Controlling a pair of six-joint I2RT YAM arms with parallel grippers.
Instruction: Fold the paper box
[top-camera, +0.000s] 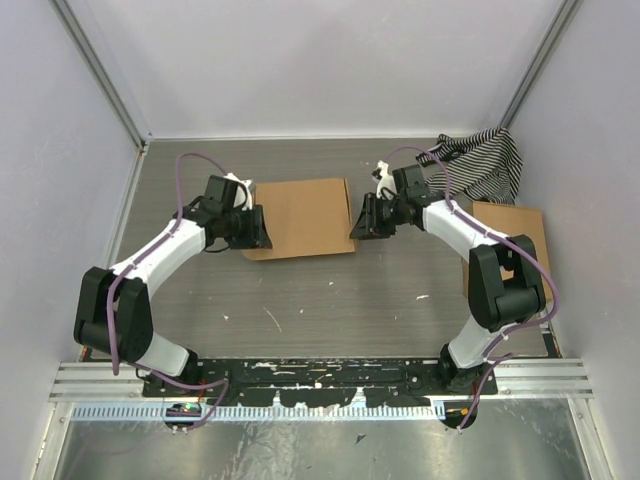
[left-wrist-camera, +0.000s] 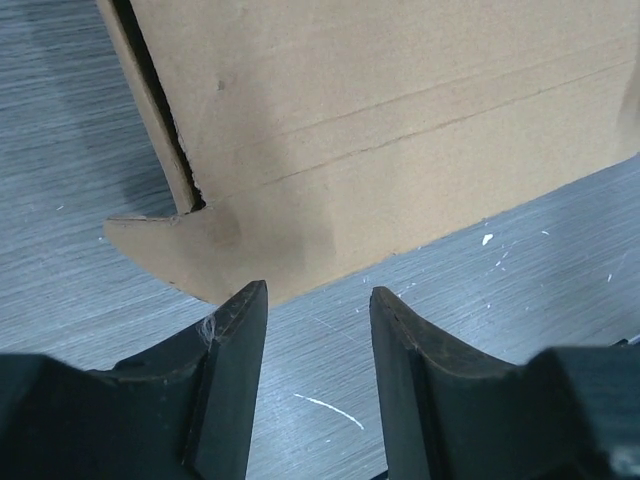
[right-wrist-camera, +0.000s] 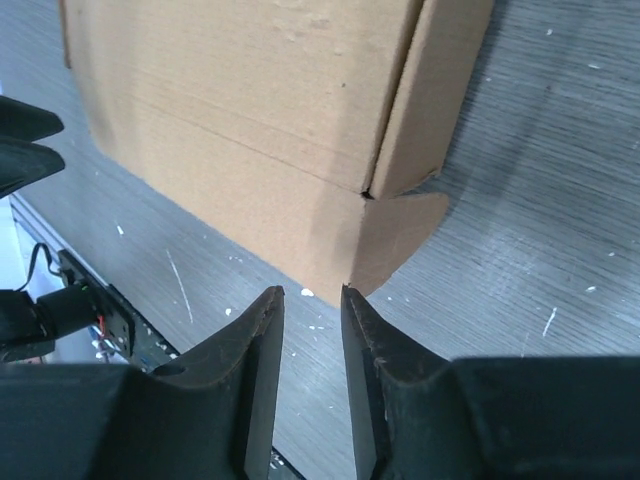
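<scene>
Top view. The paper box (top-camera: 300, 217) lies flat on the grey table (top-camera: 330, 300), a little above mid-frame, between the two arms. It looks folded shut, with a plain brown top.

The left gripper (top-camera: 255, 228) sits at the box's left edge, lower corner. The right gripper (top-camera: 362, 218) sits at the box's right edge. Both are low to the table and point inward at the cardboard.

Left wrist view. The left gripper (left-wrist-camera: 318, 295) has its jaws partly open with a clear gap between them, and only bare table shows in the gap. The box (left-wrist-camera: 400, 120) fills the upper frame. A rounded corner flap at left of centre ends just above the left fingertip (left-wrist-camera: 245, 310), near it or touching, I cannot tell which. Nothing is gripped.

Right wrist view. The right gripper (right-wrist-camera: 312, 295) has its jaws closer together, leaving a narrow slot. The box (right-wrist-camera: 250, 100) fills the upper frame. The lower corner of its flap comes down right at the mouth of the slot, not visibly clamped.

A striped cloth (top-camera: 485, 160) lies bunched at upper right. A second cardboard box (top-camera: 515, 235) lies at the right, partly behind the right arm.
</scene>
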